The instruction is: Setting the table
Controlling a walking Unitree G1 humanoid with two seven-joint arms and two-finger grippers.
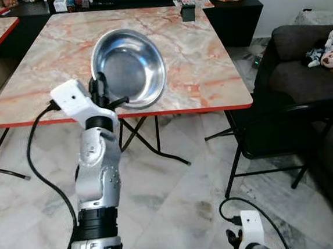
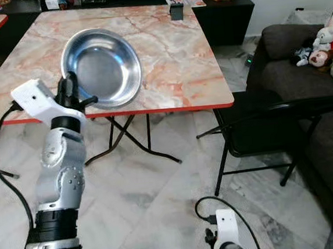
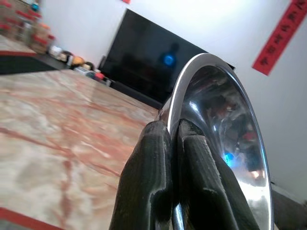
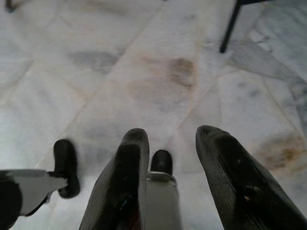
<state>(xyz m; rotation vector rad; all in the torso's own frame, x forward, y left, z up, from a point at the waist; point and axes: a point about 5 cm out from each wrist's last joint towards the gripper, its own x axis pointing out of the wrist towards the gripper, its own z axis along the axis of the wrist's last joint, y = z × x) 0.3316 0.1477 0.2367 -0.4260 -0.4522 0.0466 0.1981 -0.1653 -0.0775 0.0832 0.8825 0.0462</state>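
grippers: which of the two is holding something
The left gripper: its fingers are clamped on the rim of the steel bowl over the table. The right gripper hangs open above the floor.

Polished steel over glossy marble-look tabletop

The steel bowl (image 1: 129,66) shines mirror-bright, its smooth inside throwing reflections, pinched at the rim by the left gripper (image 3: 173,143) with matt black, rubbery-looking fingers (image 3: 148,182). The table (image 1: 209,74) shows a glossy pink-veined marble pattern with a red edge. Brushed silver metal covers the left arm (image 1: 99,171); the floor (image 4: 158,67) is smooth pale marble tile, the sofa (image 1: 308,71) dark matt cloth.
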